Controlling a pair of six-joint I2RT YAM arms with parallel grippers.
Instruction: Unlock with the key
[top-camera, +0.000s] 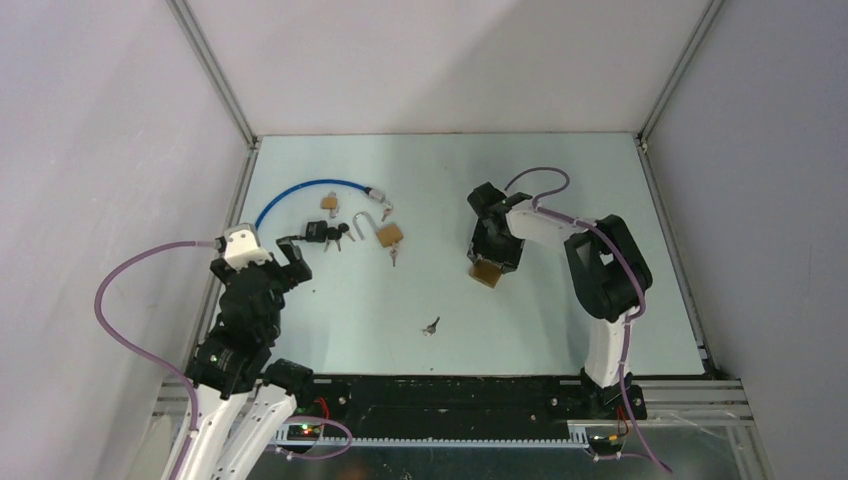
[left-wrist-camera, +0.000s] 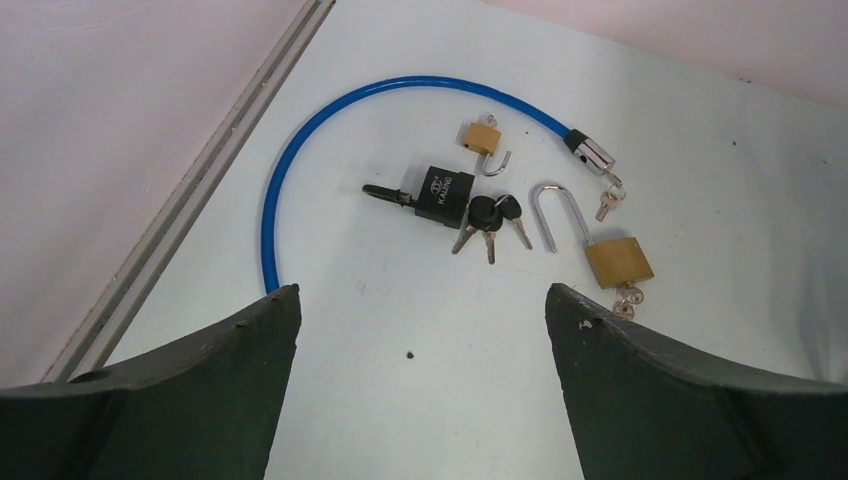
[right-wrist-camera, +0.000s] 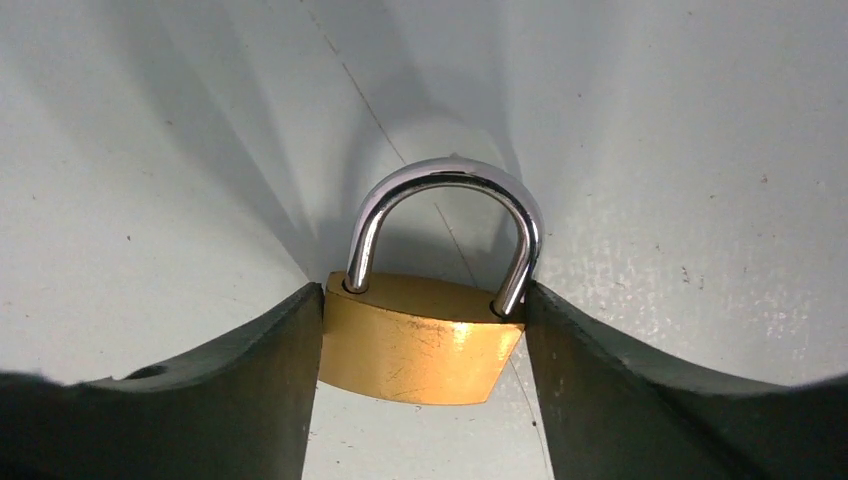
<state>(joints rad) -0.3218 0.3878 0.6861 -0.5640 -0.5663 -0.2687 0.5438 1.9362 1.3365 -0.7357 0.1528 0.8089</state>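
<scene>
Overhead, on pale grey-blue surface (top-camera: 560, 180):
- Right end effector (top-camera: 489, 262), right of centre, pointed down, opening around gold-coloured brass padlock with curved steel shackle (top-camera: 486, 274).
- Small loose key (top-camera: 431, 326), lying flat nearer the arm bases, well apart from that padlock.
- Left end effector (top-camera: 272, 258), at the left edge, spread wide, holding nothing.
- Left-rear cluster: blue plastic-coated cable lock (top-camera: 300, 188), black rectangular padlock (top-camera: 316, 233), small brass padlock (top-camera: 329, 202), long-shackled brass padlock (top-camera: 390, 236).

Left wrist view:
- Two dark fingers (left-wrist-camera: 250, 350) far apart, bare surface between them.
- Beyond them, blue cable arching from the left finger round to its silver lock head (left-wrist-camera: 592, 152).
- Black padlock with bunch of black-headed keys (left-wrist-camera: 490, 215) touching its right side.
- Small brass padlock behind it, shackle swung out.
- Long-shackled brass padlock to the right.

Right wrist view:
- Brass body of the padlock (right-wrist-camera: 420, 340) between dark fingers at its two narrow sides.
- Both shackle legs seated in the body.
- Surface directly behind.
- No key in this view.
</scene>
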